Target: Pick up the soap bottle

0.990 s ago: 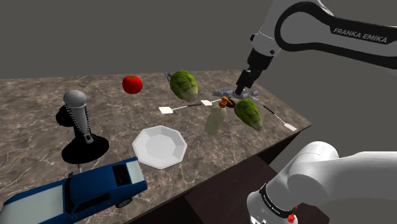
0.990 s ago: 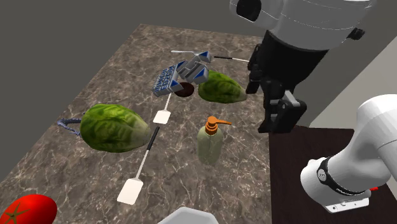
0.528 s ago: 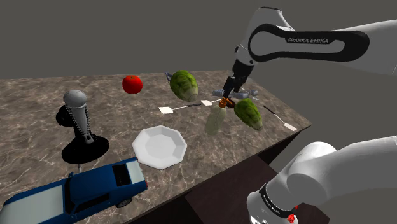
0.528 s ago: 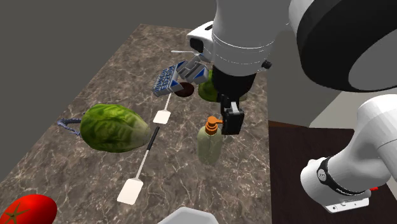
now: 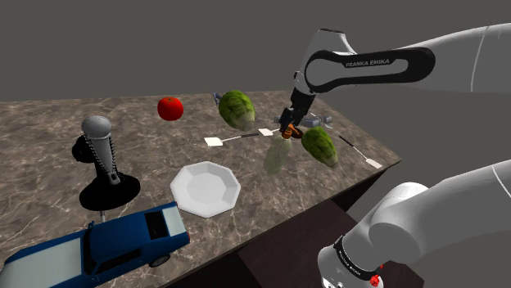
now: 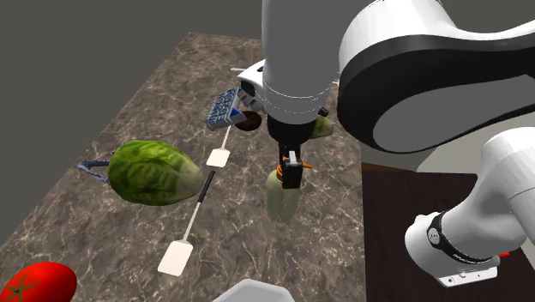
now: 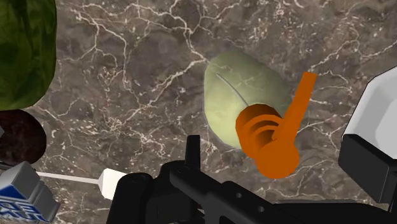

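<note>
The soap bottle (image 5: 276,155) has a pale green body and an orange pump, and it stands upright on the marble counter (image 5: 49,139) near its right end. My gripper (image 5: 287,128) hangs just above the pump and points down. From the second exterior view the gripper (image 6: 291,172) covers the pump, with the bottle's body (image 6: 280,199) showing below it. Looking along the hand, the bottle (image 7: 234,95) lies under the open gripper (image 7: 278,159). The orange pump (image 7: 275,141) sits between the two fingers, and neither finger presses on it.
One lettuce head (image 5: 320,146) lies right beside the bottle and another (image 5: 236,108) farther back. A blue-white toy (image 6: 244,101) and a dark bowl (image 6: 249,122) are behind it, and two spatulas (image 6: 190,225) lie alongside. Tomato (image 5: 170,108), white plate (image 5: 205,189) and blue car (image 5: 98,249) lie further off. The counter edge (image 5: 373,176) is close.
The arm has swung toward the shoulder view's left and come down. The gripper was beside the bottle and now hangs right over its pump. The bottle has not moved.
</note>
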